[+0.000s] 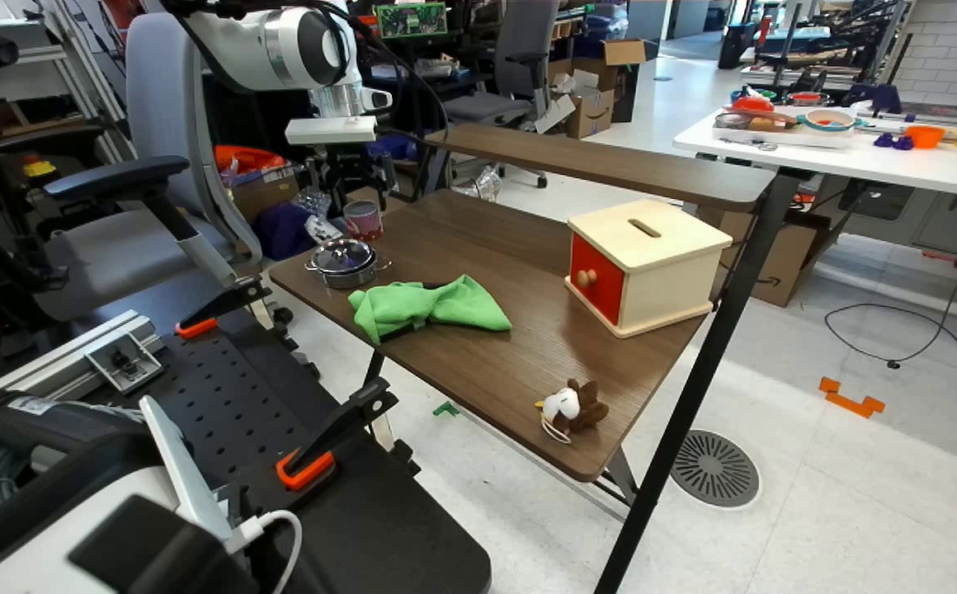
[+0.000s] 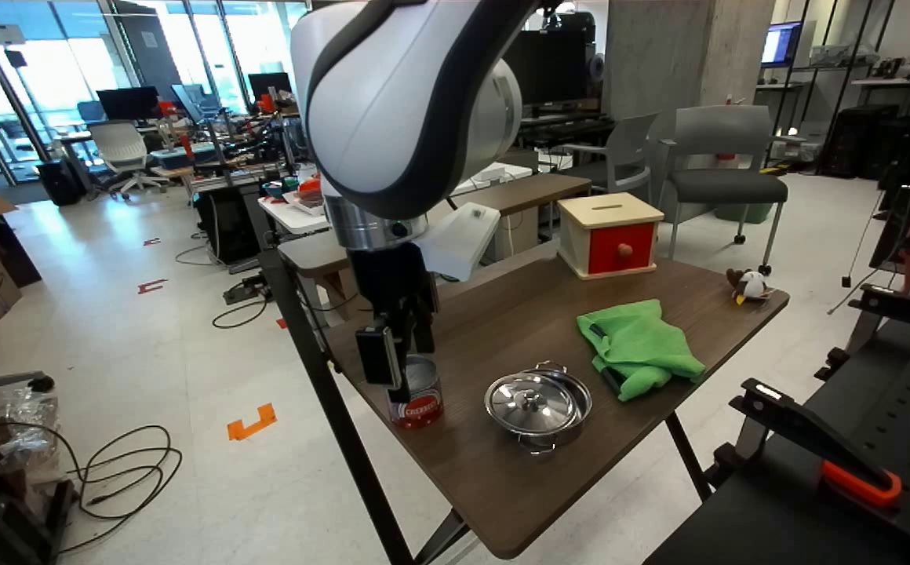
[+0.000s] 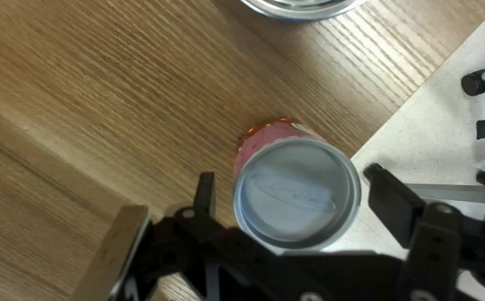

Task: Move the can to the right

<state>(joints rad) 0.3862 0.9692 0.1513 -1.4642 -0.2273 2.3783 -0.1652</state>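
The can (image 1: 364, 221) stands upright near the corner of the brown table (image 1: 520, 346). It has pinkish-red sides and a silvery top. In an exterior view it shows partly behind a finger (image 2: 422, 402). In the wrist view its round top (image 3: 297, 192) fills the space between the fingers. My gripper (image 3: 289, 179) is open around the can's top, with a visible gap on both sides. The gripper also shows from the side in both exterior views, pointing down at the can (image 1: 356, 186) (image 2: 414, 370).
A lidded silver pot (image 2: 537, 412) sits beside the can. A green cloth (image 2: 643, 349) lies past it. A red-and-cream box (image 1: 652, 268) and a small plush toy (image 1: 573, 407) are farther along the table. A raised shelf (image 1: 594, 161) runs along one side. The table edge is close to the can.
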